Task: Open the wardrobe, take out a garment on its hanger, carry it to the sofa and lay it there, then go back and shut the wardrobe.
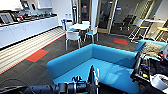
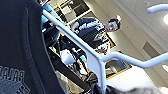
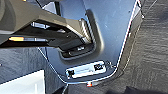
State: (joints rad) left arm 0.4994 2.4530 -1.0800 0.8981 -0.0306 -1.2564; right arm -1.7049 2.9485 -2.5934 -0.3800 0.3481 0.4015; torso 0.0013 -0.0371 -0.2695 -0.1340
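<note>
Black jointed left arm (image 1: pixel 50 88) with round fittings; grey base panel (image 3: pixel 105 37) bearing a white label (image 3: pixel 86 70).

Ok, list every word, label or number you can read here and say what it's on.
Print on the garment: pale letters, seen reversed and cut off, too blurred to read.
Label on the robot's grey panel: too blurred to read.
Nothing else legible.

1 blue sofa (image 1: pixel 107 60), 1 patterned cushion (image 1: pixel 152 48), 2 white tables (image 1: pixel 79 26), 2 orange floor patches (image 1: pixel 37 55), 1 white hanger (image 2: pixel 97 58), 1 black garment (image 2: pixel 20 50), 1 person (image 2: pixel 96 27).
</note>
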